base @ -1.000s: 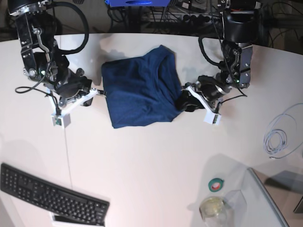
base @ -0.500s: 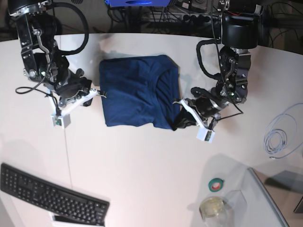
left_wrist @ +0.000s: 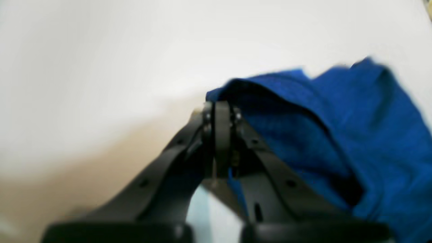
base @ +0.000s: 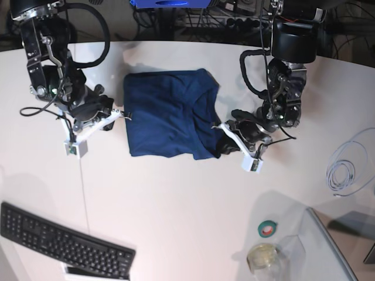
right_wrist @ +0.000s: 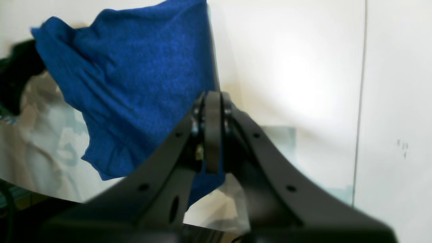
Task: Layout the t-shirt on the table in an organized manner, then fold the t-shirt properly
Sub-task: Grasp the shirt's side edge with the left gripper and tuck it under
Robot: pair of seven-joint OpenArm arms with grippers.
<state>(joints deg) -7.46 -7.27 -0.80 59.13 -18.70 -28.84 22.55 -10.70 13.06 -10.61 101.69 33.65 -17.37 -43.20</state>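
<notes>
The dark blue t-shirt (base: 167, 111) lies folded in a rough square on the white table (base: 176, 205), between the two arms. My right gripper (base: 125, 115) is on the left side of the base view, shut above the t-shirt's left edge. The right wrist view shows its fingertips (right_wrist: 212, 101) pressed together with blue cloth (right_wrist: 135, 74) lying below them. On the right of the base view, my left gripper (base: 220, 146) is shut on the t-shirt's front right corner. In the left wrist view its tips (left_wrist: 217, 111) meet at the cloth's edge (left_wrist: 303, 118).
A black keyboard (base: 64, 243) lies at the front left. At the front right are a green tape roll (base: 268, 228), a small glass jar (base: 262, 256) and a clear panel (base: 331, 246). A coiled white cable (base: 345, 170) lies at the right edge. A thin seam (base: 84, 187) crosses the table.
My left gripper has shut on the t-shirt's front right corner and moved toward the table's front. The shirt went from skewed to roughly square. The right arm has stayed put.
</notes>
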